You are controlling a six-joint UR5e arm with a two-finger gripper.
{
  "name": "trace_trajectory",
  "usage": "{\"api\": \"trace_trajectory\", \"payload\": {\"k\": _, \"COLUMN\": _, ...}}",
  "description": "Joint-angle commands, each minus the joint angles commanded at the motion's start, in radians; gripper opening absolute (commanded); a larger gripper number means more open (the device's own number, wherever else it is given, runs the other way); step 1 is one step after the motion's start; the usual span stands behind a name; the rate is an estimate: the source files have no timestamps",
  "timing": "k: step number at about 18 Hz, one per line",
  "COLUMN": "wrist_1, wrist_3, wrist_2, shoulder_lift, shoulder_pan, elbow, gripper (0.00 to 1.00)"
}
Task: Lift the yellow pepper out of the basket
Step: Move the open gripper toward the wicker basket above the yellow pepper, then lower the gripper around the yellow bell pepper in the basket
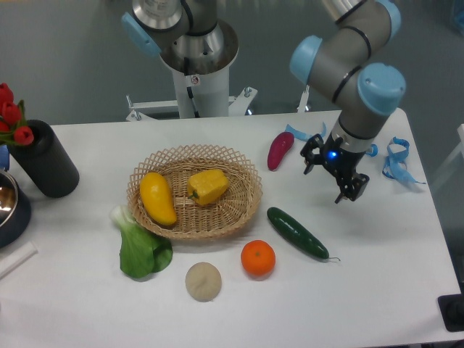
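The yellow pepper (pixel 208 185), blocky and lobed, lies in the right half of the tan wicker basket (pixel 246 174) near the table's middle. Beside it in the left half rests a longer smooth yellow fruit (pixel 157 198). My gripper (pixel 330 178) hangs above the table well to the right of the basket, between a purple vegetable and a cucumber. Its fingers stand apart with nothing between them, so it is open.
A purple vegetable (pixel 280 150) and a cucumber (pixel 297 233) lie right of the basket. An orange (pixel 257 259), a beige round thing (pixel 204 280) and a bok choy (pixel 141 246) sit in front. Left: a black cylinder (pixel 45 162) with red tulips and a metal bowl (pixel 9 206). Blue straps (pixel 396 162) lie far right.
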Motion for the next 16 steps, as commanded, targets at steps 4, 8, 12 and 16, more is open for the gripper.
{"api": "trace_trajectory", "payload": {"k": 4, "wrist_1": 0.0, "wrist_3": -0.022, "wrist_2": -0.1, "shoulder_lift": 0.04, "shoulder_pan": -0.02, "elbow": -0.057, "gripper": 1.0}}
{"api": "trace_trajectory", "payload": {"k": 8, "wrist_1": -0.005, "wrist_3": -0.023, "wrist_2": -0.101, "shoulder_lift": 0.097, "shoulder_pan": -0.068, "elbow": -0.123, "gripper": 1.0}}
{"api": "trace_trajectory", "payload": {"k": 12, "wrist_1": -0.021, "wrist_3": -0.022, "wrist_2": -0.105, "shoulder_lift": 0.12, "shoulder_pan": -0.097, "elbow": -0.187, "gripper": 1.0}}
{"api": "trace_trajectory", "payload": {"k": 16, "wrist_1": -0.021, "wrist_3": -0.04, "wrist_2": -0.101, "shoulder_lift": 0.127, "shoulder_pan": -0.146, "elbow": -0.268, "gripper": 1.0}}
